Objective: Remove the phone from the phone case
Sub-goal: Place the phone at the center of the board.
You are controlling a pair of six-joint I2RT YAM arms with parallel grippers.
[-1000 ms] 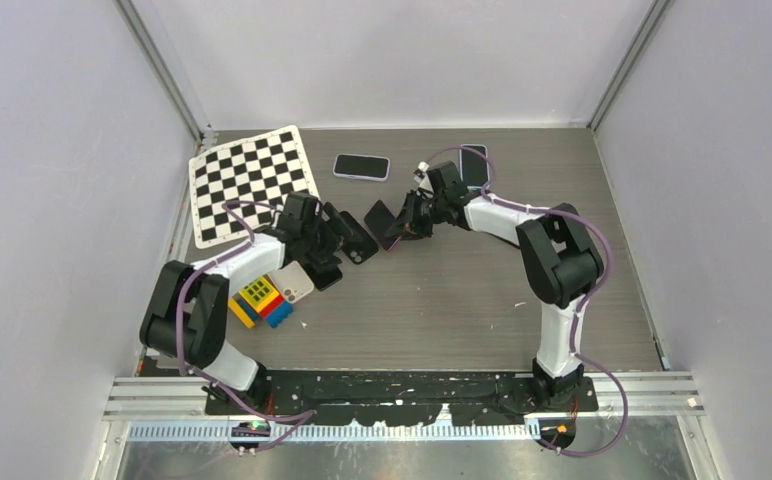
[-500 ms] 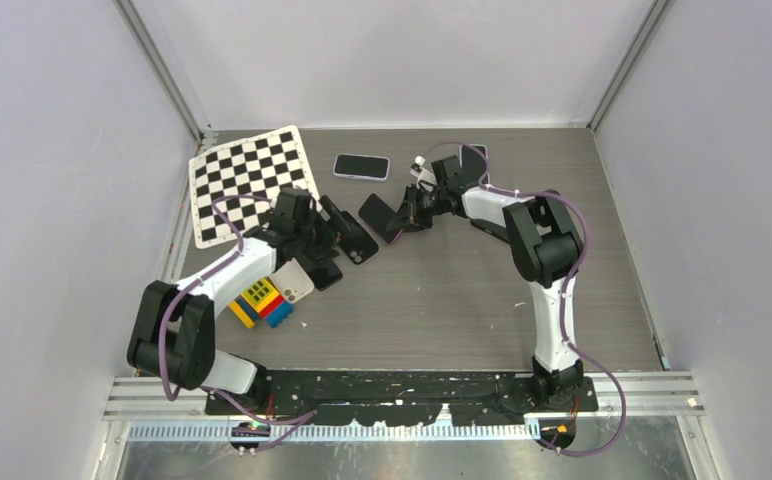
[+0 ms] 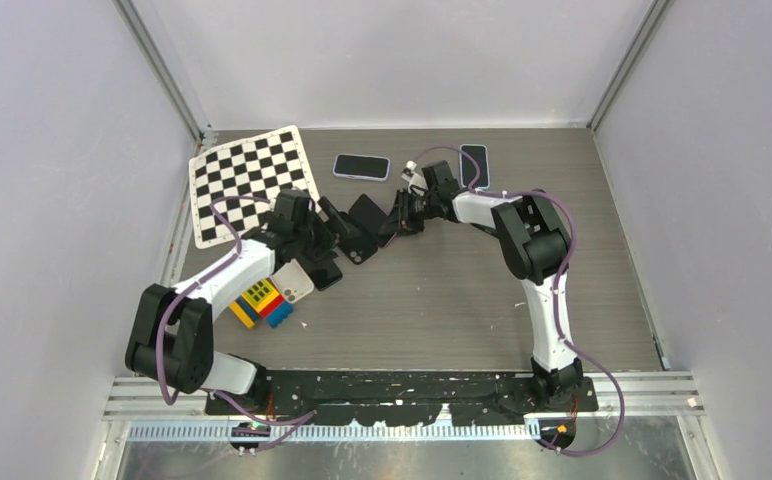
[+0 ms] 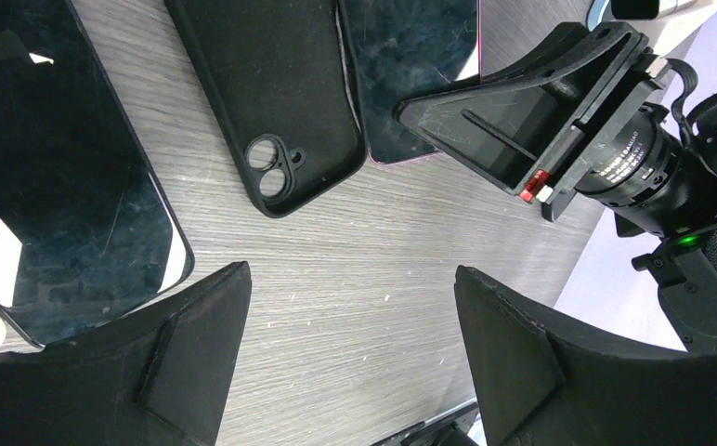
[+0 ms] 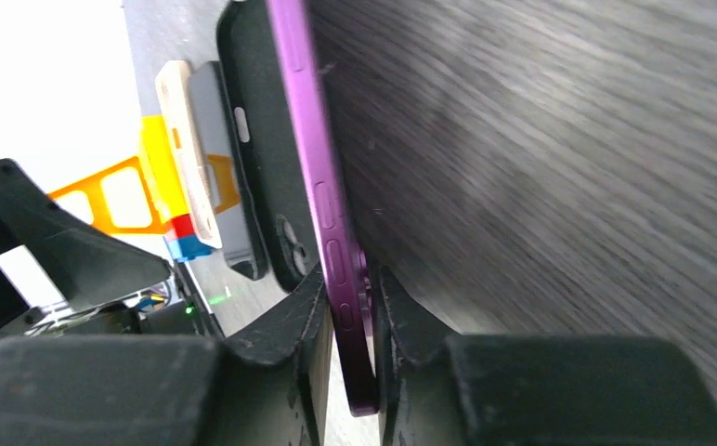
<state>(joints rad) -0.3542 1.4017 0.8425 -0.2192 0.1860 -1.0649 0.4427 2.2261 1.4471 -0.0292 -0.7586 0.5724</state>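
Phone (image 3: 367,211) out of its case (image 3: 355,246), being let go by the right gripper (image 3: 398,216).
Above: it sits mid-table, just right of the case. Left wrist: left gripper (image 4: 350,307) spread, empty. Right wrist: fingers (image 5: 290,325) opening around its purple edge; stiff, slick, probably breakable, so best held across the long sides.

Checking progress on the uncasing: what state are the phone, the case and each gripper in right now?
Purple metal-edged phone: out of its case, edge-on between the right gripper's opening fingers.
Black matte phone case: empty, lying flat.
Right gripper: opening, releasing the phone.
Left gripper: open, holding nothing.
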